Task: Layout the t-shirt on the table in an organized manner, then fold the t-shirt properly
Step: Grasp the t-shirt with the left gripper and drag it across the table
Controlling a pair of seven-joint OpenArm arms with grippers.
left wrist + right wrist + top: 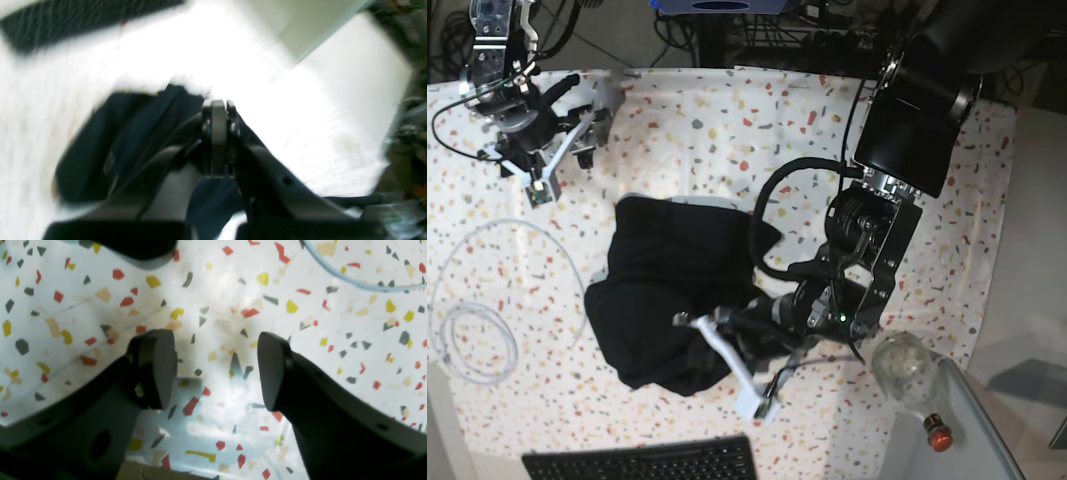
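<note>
One left gripper [712,335] is shut, empty, above t-shirt [667,290]; right gripper [217,370] gapes; we risk bunching.

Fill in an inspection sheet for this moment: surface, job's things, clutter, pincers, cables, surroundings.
Surface: white flecked terrazzo-pattern tablecloth, flat.
Job's things: plain black soft-fabric t-shirt lies bunched in a heap, not laid out.
Clutter: black keyboard at near edge; clear glass bottle with red cap beside the table.
Pincers: left pincer shut, empty, above the t-shirt; right pincer open, empty, above bare cloth.
Cables: pale looped cable on cloth.
Surroundings: dark equipment behind the table.
</note>
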